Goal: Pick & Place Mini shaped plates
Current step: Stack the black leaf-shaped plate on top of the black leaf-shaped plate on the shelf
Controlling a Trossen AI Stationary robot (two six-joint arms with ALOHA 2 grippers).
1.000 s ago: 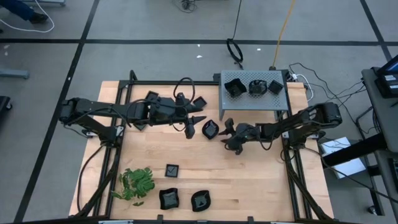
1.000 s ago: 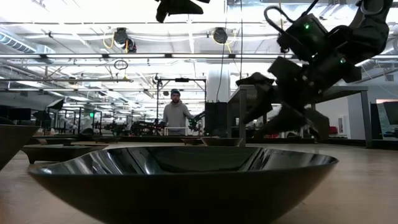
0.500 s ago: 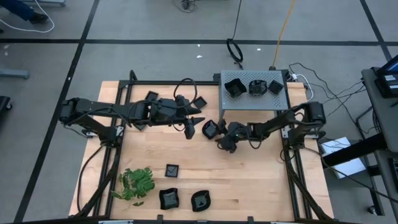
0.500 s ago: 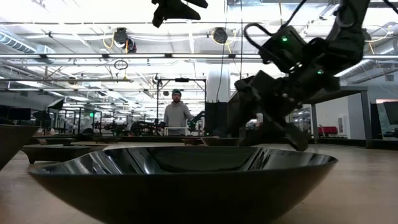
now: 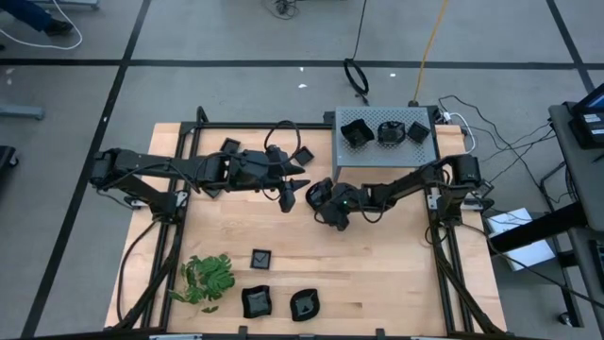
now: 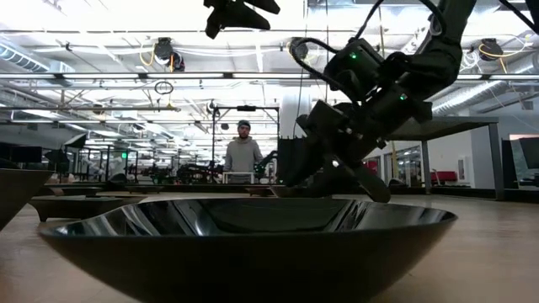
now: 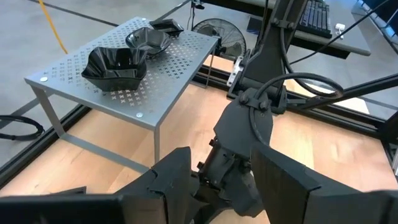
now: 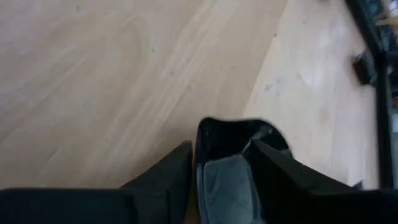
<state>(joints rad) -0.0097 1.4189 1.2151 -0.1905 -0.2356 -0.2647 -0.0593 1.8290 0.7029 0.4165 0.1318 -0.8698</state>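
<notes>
The wooden bench [image 5: 377, 264] carries a grey perforated metal stand [image 5: 382, 151] already bearing three plates. Just beside its front edge, the right hand [image 5: 327, 200] is set astride a small black plate's [image 8: 233, 146] rim, fingers narrowly parted: the grasp step. Closing, then lifting, is judged next. The left hand [image 5: 293, 184] waits nearby, parted and empty.

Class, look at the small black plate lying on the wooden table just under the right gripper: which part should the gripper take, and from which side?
Take the raised rim of the small black plate, coming down from above. The right gripper has its fingers astride that edge; the plate lies flat on the table, leaving only the rim proud.
</notes>
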